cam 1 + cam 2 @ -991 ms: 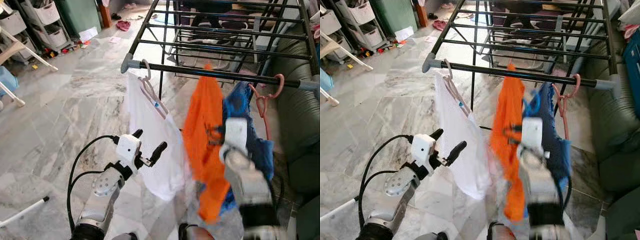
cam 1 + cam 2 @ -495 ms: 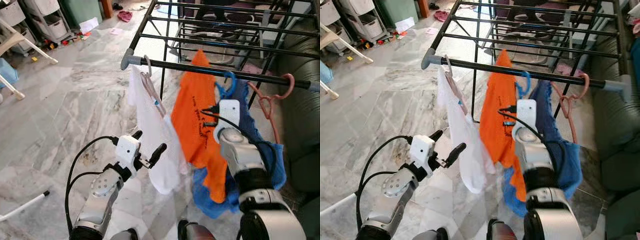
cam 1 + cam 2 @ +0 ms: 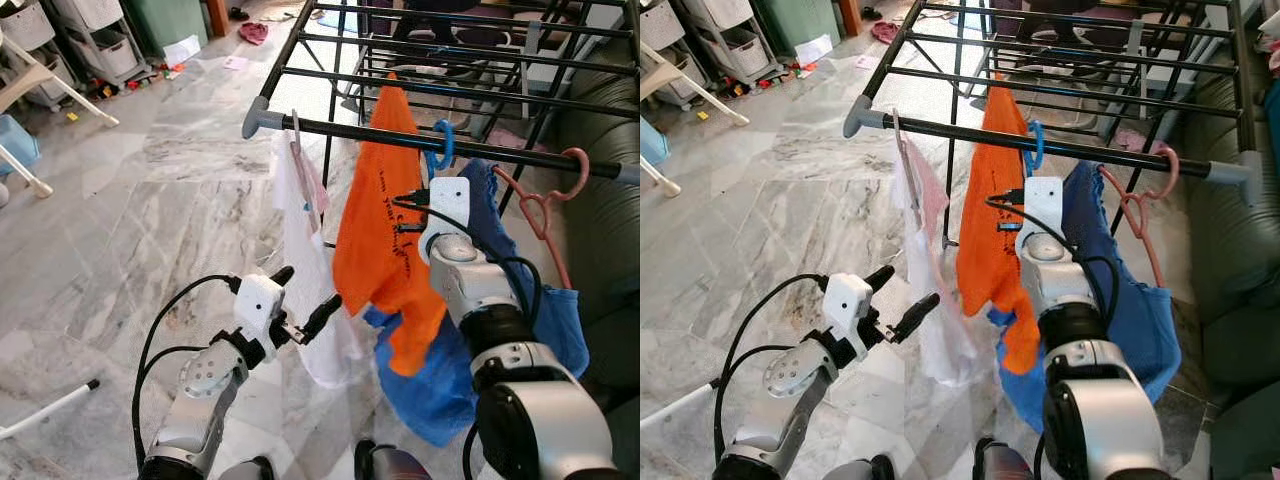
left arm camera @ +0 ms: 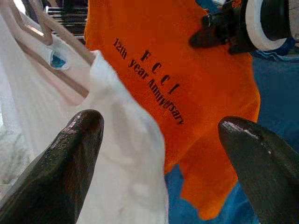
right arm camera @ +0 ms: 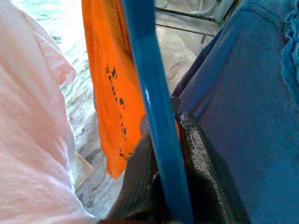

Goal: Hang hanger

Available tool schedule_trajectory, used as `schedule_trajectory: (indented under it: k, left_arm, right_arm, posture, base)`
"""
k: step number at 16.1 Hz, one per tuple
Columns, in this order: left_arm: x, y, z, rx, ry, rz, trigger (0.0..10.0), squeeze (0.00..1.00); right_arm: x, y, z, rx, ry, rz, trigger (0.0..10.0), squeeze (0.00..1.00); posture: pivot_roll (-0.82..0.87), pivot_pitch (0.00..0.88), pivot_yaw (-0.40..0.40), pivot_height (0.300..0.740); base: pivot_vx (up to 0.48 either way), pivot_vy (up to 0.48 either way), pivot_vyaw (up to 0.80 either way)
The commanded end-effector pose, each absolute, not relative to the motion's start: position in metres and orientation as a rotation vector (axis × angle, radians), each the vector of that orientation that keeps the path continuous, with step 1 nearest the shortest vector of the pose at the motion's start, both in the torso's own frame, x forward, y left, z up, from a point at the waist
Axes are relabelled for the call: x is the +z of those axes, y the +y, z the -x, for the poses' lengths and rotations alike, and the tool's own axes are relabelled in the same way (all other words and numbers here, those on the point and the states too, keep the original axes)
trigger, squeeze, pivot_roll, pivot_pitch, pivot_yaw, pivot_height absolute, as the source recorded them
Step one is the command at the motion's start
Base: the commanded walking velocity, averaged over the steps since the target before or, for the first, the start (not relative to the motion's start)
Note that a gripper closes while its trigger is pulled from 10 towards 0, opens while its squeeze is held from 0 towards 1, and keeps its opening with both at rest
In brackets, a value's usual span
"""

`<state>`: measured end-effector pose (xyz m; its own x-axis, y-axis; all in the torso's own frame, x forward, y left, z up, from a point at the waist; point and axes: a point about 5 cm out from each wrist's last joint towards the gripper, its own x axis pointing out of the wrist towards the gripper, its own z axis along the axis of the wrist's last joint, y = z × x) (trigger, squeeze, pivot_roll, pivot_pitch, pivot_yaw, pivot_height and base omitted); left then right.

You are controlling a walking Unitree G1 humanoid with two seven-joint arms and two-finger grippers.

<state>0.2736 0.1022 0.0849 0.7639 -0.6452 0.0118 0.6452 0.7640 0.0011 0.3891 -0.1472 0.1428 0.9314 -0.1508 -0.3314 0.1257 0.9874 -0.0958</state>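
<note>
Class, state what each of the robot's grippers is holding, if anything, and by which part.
The right gripper holds the blue hanger by its straight stem, jaws shut around it. The left gripper holds nothing; its jaws stand open near the white shirt.

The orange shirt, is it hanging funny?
Yes. The orange shirt droops lopsided, bunched on one side over the blue cloth. The right claw grips its blue hanger, whose hook is over the rail.

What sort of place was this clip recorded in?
Probably a lived-in home's living or utility area: an indoor clothes drying rack with shirts on hangers, marble-tiled floor, a dark sofa, and plastic storage drawers.
</note>
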Motion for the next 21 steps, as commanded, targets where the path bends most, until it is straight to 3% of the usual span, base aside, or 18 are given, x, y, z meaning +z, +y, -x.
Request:
schedule_trajectory:
  k: [1, 9, 21]
  left_arm:
    - [0.084, 0.105, -0.271, -0.705, -0.003, -0.004, 10.0, 0.00]
    - [0.083, 0.102, -0.272, -0.719, 0.006, 0.001, 10.0, 0.00]
    - [0.081, 0.102, -0.271, -0.721, 0.020, -0.005, 10.0, 0.00]
  right_arm:
    - [0.154, -0.148, -0.394, -0.151, 0.311, 0.048, 10.0, 0.00]
    - [0.146, -0.158, -0.397, -0.216, 0.385, -0.080, 10.0, 0.00]
    - [0.111, -0.142, -0.385, -0.170, 0.501, -0.074, 10.0, 0.00]
  posture:
    - [-0.06, 0.199, 0.039, 0.740]
    - [-0.06, 0.197, 0.035, 0.740]
    - [-0.06, 0.196, 0.034, 0.740]
  base:
    - [0.000, 0.000, 0.00]
    - [0.000, 0.000, 0.00]
    - [0.000, 0.000, 0.00]
